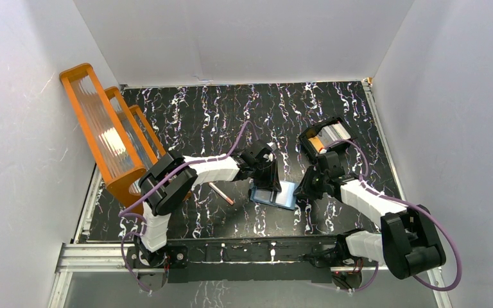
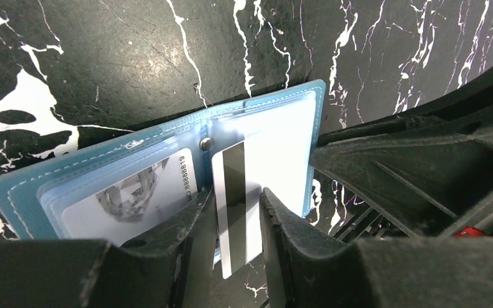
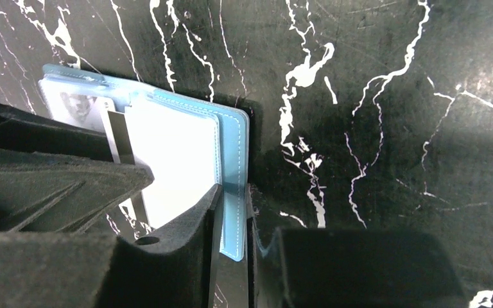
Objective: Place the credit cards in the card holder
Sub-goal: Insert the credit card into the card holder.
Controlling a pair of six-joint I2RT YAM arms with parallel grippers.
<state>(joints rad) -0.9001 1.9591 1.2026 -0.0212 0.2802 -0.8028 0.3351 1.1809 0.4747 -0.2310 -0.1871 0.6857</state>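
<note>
The teal-blue card holder (image 1: pixel 284 196) lies open on the black marbled table, its clear pockets facing up (image 2: pixel 167 147). A white credit card with a dark stripe (image 2: pixel 232 186) sits partly inside the right-hand pocket, its lower end sticking out. My left gripper (image 2: pixel 236 196) is right over it with its jaws apart; the striped edge shows flat in the gap, not pinched. Another card with a grey picture (image 2: pixel 135 196) fills the left pocket. My right gripper (image 3: pixel 233 192) is slightly open at the holder's right cover edge (image 3: pixel 234 154). More credit cards (image 1: pixel 328 136) lie in the black tray.
The black compartmented tray (image 1: pixel 308 136) stands behind the right gripper. A big orange ribbed rack (image 1: pixel 103 135) fills the left side. A thin pink-brown stick (image 1: pixel 221 193) lies left of the card holder. White walls enclose the table on three sides.
</note>
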